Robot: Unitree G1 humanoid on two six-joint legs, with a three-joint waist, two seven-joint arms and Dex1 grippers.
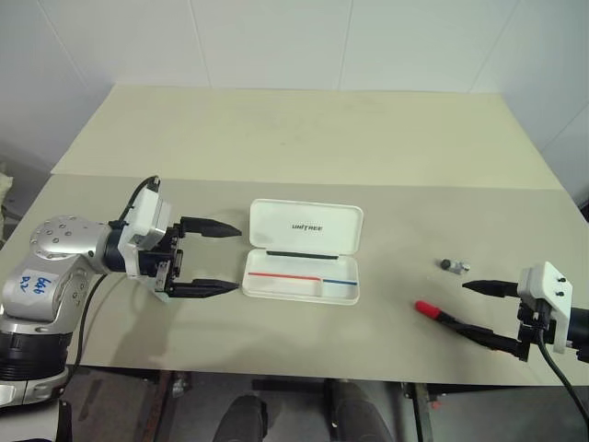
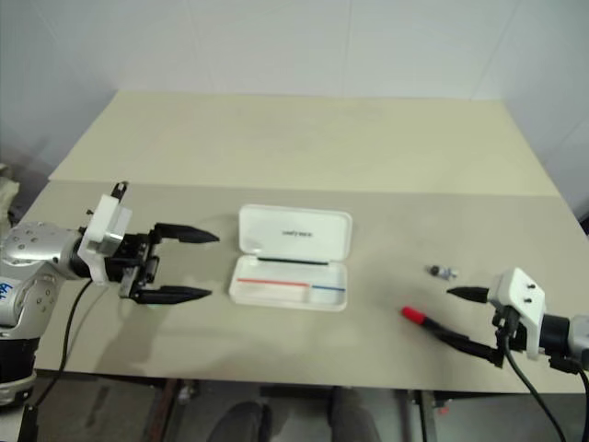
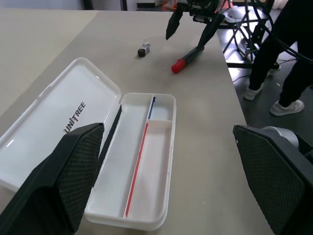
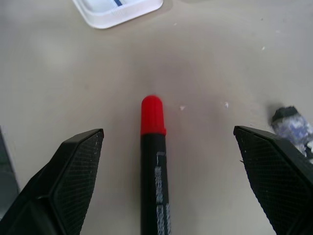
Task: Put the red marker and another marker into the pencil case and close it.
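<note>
The pencil case lies open in the middle of the table. Its white lid is folded back flat, and the tray shows a red and a blue line. My left gripper hovers just left of the case, open and empty, pointing at it. The red marker lies on the table to the right of the case, its red cap towards the case. My right gripper is open, low over the marker, with the barrel between its fingers and untouched. Another marker is out of view.
A small dark-and-grey scrap lies on the table just behind the red marker. The table's near edge runs close below the case and both grippers. In the left wrist view a person's legs stand beyond the table's right end.
</note>
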